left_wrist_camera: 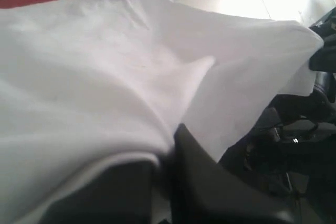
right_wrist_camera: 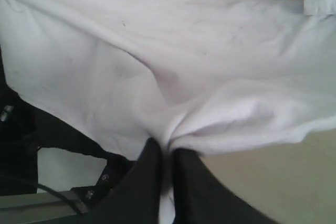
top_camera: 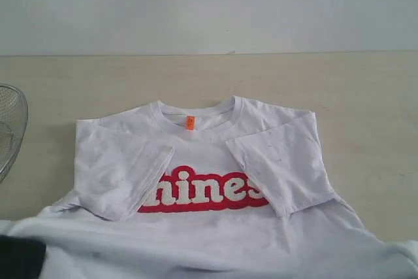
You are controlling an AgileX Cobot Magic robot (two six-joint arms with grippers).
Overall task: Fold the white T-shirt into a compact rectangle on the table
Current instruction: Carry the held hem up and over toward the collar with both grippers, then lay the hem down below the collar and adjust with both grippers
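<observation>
Sleeves of the white T-shirt (top_camera: 209,155) lie folded inward over its red print. The shirt lies face-up mid-frame on the table (top_camera: 366,96), with its hem raised along the lower edge. The left gripper (left_wrist_camera: 167,156) and right gripper (right_wrist_camera: 167,153) each pinch that hem. A wire-mesh basket (top_camera: 10,129) sits at the left edge.

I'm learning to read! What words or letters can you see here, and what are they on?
"hines": red-edged bubble letters on the white cotton T-shirt; folded sleeves cover the rest.
Small orange neck tag: too small to read.
</observation>
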